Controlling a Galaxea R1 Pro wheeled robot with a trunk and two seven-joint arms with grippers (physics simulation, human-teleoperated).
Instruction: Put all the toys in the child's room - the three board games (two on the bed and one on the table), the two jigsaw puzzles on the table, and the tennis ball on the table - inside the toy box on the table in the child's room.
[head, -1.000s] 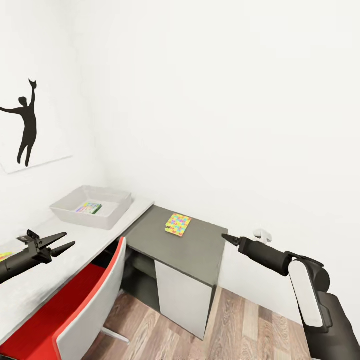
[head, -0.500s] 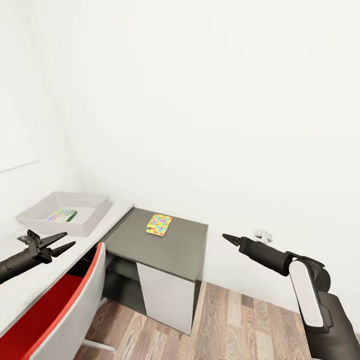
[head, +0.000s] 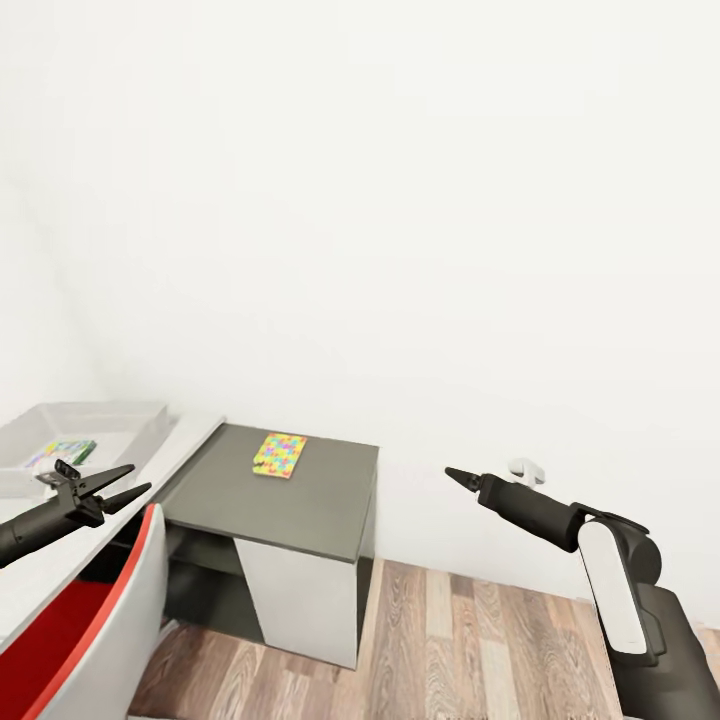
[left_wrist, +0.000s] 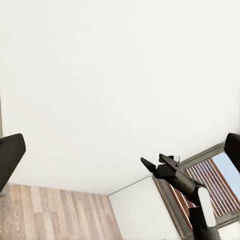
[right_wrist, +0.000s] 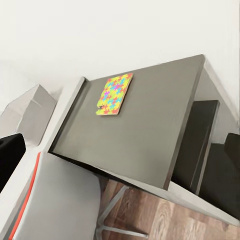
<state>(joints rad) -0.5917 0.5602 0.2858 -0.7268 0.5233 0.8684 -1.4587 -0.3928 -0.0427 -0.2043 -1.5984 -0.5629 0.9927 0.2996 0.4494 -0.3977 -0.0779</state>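
Note:
One jigsaw puzzle (head: 279, 454) (right_wrist: 115, 94) lies flat on the dark grey cabinet part of the table (head: 310, 505), near the wall. The pale toy box (head: 110, 425) stands on the light desk top at the far left, partly cut off by the picture's edge. Inside it lies a flat colourful box with a green edge (head: 62, 452); which toy it is I cannot tell. My left gripper (head: 138, 478) hangs open and empty over the desk, just this side of the toy box. My right gripper (head: 451, 473) is open and empty in the air right of the cabinet, its fingers (right_wrist: 9, 152) framing the cabinet top.
A red-and-white chair (head: 95, 620) is pushed under the desk at the lower left. The cabinet has a white door (head: 295, 595). A white wall runs behind everything, and wood-plank floor (head: 470, 640) lies open to the right of the cabinet.
The camera has swung to the right, so the desk, toy box and puzzle sit further left in view and the silhouette print has left it. Both arms hold the same pose.

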